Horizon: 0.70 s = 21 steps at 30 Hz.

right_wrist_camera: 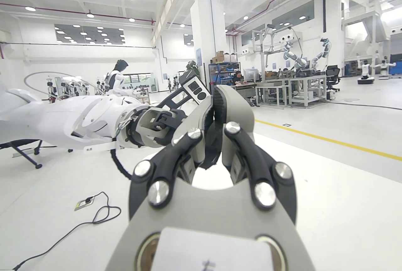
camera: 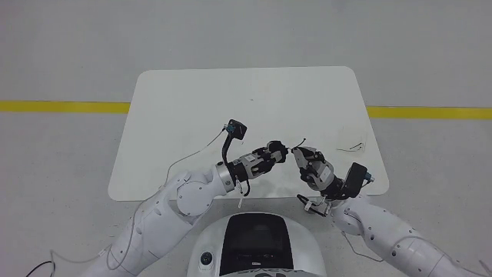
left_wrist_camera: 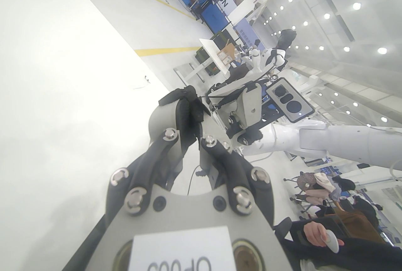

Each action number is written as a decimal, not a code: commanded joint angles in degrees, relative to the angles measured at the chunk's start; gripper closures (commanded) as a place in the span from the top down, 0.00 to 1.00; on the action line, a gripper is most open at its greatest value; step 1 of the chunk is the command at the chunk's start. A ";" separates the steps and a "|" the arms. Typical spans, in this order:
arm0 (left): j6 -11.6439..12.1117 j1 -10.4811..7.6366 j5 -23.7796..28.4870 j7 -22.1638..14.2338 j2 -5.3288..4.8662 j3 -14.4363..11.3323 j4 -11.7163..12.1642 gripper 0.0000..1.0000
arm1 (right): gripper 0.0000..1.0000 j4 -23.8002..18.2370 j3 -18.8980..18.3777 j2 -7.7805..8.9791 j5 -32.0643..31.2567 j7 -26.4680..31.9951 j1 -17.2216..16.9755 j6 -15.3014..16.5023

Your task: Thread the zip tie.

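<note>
Zip tie [camera: 296, 145]: 1 in play, a thin dark strand in the air between the two gripper tips, over the near middle part of the table [camera: 231, 108]. One end pokes up and away from the robot. The strand is very thin in the top view, so the grip on it is likely rather than certain.

Left gripper [camera: 281, 151]: jaws closed. In the left wrist view the black pads [left_wrist_camera: 185, 115] press flat together with no gap. The strand appears to start at this tip.

Right gripper [camera: 301, 156]: jaws closed as well. In the right wrist view its fingers [right_wrist_camera: 226, 108] meet along their length. The strand appears to run on past this tip to a free end. The two tips sit just beside each other, nearly touching, with the arms coming in from opposite sides.

Loose strand [camera: 350, 148]: 1, thin and dark, lying flat on the table near its right edge, well apart from both grippers. It also shows in the left wrist view [left_wrist_camera: 141, 85]. I cannot tell whether it is a second tie.

Count: grippers 2, table 1 (white, rounded corners), yellow floor lines 2 [camera: 61, 107], dark floor cable 1 [right_wrist_camera: 94, 215].
</note>
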<state>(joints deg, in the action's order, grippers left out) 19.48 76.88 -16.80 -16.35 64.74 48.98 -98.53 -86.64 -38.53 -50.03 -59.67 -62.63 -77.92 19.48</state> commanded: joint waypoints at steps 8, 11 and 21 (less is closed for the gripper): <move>0.00 0.00 0.00 0.00 0.00 0.00 0.00 0.00 | 0.00 -0.11 0.53 0.21 -0.05 0.28 0.22 0.00; 0.00 0.00 0.00 0.00 0.00 0.00 0.00 0.00 | 0.00 -0.18 0.81 0.32 0.02 0.24 0.36 0.00; 0.00 0.00 0.00 0.00 0.00 0.00 0.00 0.00 | 0.00 -0.25 1.85 0.71 0.50 -0.08 0.94 0.00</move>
<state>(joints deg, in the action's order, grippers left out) 19.48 76.88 -16.80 -16.35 64.74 48.98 -98.53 -86.90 -36.76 -49.36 -59.17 -62.77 -77.04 19.48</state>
